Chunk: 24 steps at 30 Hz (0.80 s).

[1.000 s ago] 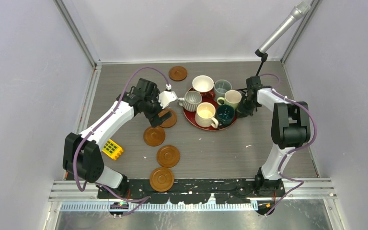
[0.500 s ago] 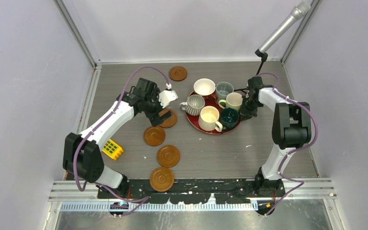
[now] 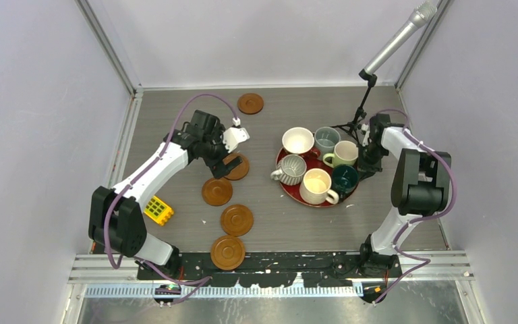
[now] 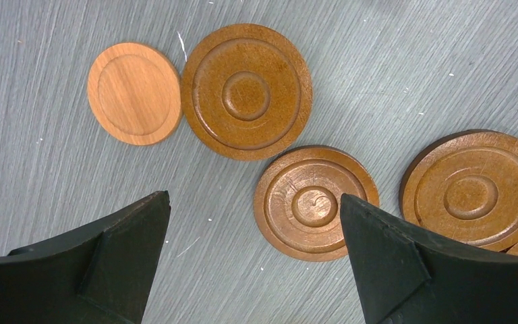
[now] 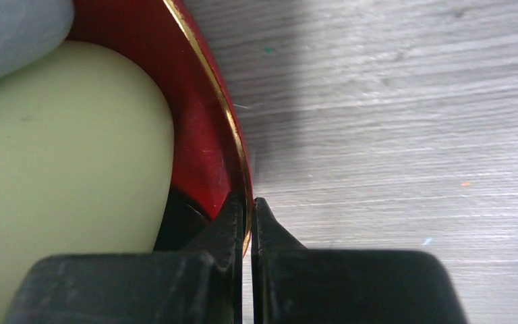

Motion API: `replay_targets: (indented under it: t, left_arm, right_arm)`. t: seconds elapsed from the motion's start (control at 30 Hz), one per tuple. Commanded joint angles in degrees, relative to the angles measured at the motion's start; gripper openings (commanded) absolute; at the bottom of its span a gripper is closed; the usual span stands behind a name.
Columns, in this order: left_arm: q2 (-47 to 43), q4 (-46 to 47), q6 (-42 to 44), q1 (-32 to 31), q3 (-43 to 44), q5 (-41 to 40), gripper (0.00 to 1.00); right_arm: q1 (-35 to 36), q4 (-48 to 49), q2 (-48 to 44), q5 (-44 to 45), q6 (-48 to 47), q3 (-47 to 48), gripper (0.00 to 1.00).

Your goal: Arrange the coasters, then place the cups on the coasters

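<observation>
On the left half of the surface (image 3: 297,229), five coasters (image 3: 216,192) show from above. One (image 3: 250,103) lies alone near the far edge, and four run in a loose line toward the near edge. The left gripper (image 3: 231,156) hangs over the farthest of those four (image 3: 241,169), fingers spread wide and holding nothing. Well to the right, six cups (image 3: 317,185) crowd a red tray (image 3: 301,198). The right gripper (image 5: 249,214) is clamped on the tray's gold-edged rim, just beside the pale green cup (image 3: 345,154).
</observation>
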Motion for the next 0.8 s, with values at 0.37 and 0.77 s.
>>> replay_targets:
  t: [0.37,0.77]
  left_arm:
    - [12.8,2.3,-7.4,3.1,13.1,-0.2,1.00]
    - [42.6,-2.5,-25.1,4.5,50.9,-14.9,1.00]
  right_arm:
    - [-13.5,-16.5,-5.3,10.3,-16.2,-1.3,0.00]
    - [-17.4,-18.2,-8.8,4.6,-16.7,3.2,0.53]
